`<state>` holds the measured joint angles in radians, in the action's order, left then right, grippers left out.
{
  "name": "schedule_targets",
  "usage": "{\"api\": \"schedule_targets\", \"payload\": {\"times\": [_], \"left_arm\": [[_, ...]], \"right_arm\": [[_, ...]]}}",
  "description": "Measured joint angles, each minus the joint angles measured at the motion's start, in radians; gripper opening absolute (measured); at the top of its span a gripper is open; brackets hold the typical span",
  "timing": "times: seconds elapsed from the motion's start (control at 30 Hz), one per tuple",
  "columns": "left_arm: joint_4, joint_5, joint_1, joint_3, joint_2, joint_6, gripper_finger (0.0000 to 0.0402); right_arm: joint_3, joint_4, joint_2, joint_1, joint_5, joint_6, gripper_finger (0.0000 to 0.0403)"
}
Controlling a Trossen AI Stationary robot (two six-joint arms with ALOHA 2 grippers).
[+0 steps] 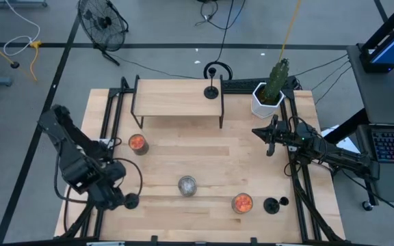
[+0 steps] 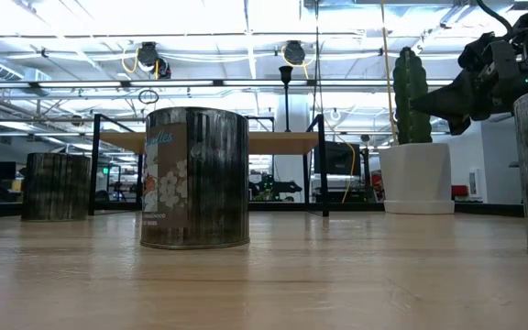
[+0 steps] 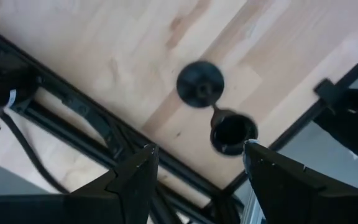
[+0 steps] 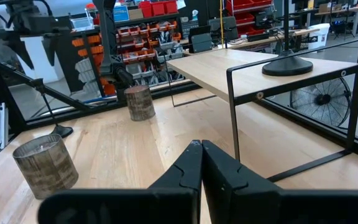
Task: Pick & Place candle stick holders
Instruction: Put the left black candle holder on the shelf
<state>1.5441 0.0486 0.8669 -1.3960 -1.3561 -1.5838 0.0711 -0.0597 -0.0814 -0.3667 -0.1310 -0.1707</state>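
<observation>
Three black candle stick holders show. One [image 3: 200, 83] stands on its disc base near the table's front left corner, its cup top [image 3: 232, 130] facing up at my left gripper [image 3: 197, 149]. That gripper hangs open above it, pointing down, one finger on either side of the cup and apart from it; the high view shows the same holder [image 1: 131, 200] beside the left gripper [image 1: 118, 197]. A second holder [image 1: 212, 92] stands on the wooden shelf [image 1: 176, 99]. A third [image 1: 271, 205] sits near the front right. My right gripper [image 4: 201, 163] waits shut and level at the table's right side.
Two orange-filled jars [image 1: 137, 143] [image 1: 242, 203] and a silver can [image 1: 187, 185] stand on the table. A potted cactus [image 1: 271, 92] is at the far right. The black frame rail [image 3: 104, 130] runs along the table's left edge close to the left gripper.
</observation>
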Motion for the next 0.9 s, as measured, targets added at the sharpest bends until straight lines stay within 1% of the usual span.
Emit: {"api": "schedule_targets", "payload": {"times": [0.13, 0.4, 0.5, 0.67, 0.9], "left_arm": [[0.003, -0.028, 0.000, 0.000, -0.019, 0.000, 0.0244], [0.014, -0.026, 0.007, 0.000, -0.032, -0.029, 0.0244], [0.025, -0.019, 0.020, 0.013, -0.032, -0.064, 0.0244], [0.017, 0.019, 0.044, 0.052, -0.032, -0.105, 0.0244], [-0.017, 0.012, 0.055, 0.056, -0.032, -0.131, 0.0244]], "right_arm": [[0.000, 0.000, 0.000, 0.000, 0.000, 0.000, 0.0000], [0.000, 0.000, 0.000, 0.000, 0.000, 0.000, 0.0000], [0.000, 0.000, 0.000, 0.000, 0.000, 0.000, 0.0000], [0.000, 0.000, 0.000, 0.000, 0.000, 0.000, 0.0000], [0.000, 0.000, 0.000, 0.000, 0.000, 0.000, 0.0000]]}}
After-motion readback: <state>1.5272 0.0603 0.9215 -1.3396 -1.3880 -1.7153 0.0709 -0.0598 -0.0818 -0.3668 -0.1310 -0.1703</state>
